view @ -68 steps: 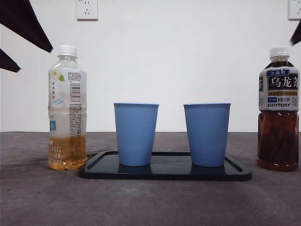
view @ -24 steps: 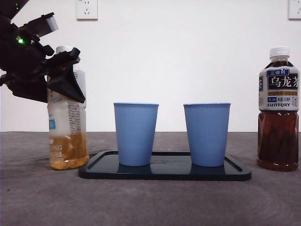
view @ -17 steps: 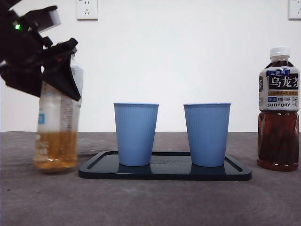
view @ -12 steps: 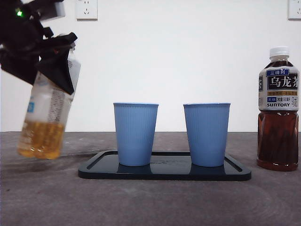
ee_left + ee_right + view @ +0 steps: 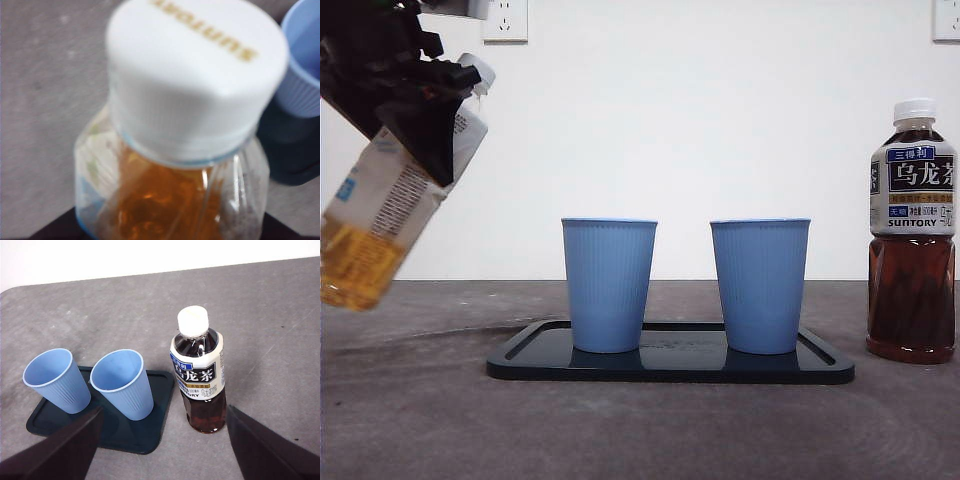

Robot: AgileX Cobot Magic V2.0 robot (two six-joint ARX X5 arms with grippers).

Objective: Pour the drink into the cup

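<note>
One pale tea bottle [image 5: 380, 215], white cap on, hangs tilted clear of the counter [image 5: 640, 420] in the left claw [image 5: 405, 95], clamped around its upper body, left of two blue cups [image 5: 609, 285] on the dark tray [image 5: 670, 365]; right claw [image 5: 160, 440] wide, above the dark tea bottle [image 5: 198, 371].

Left gripper [image 5: 415, 95]: raised at upper left, jaws clamped, tilted.
Right gripper [image 5: 162, 450]: jaws spread wide, idle.

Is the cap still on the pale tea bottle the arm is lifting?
On. The white cap sits screwed over the neck of the tilted bottle in the left gripper.
</note>
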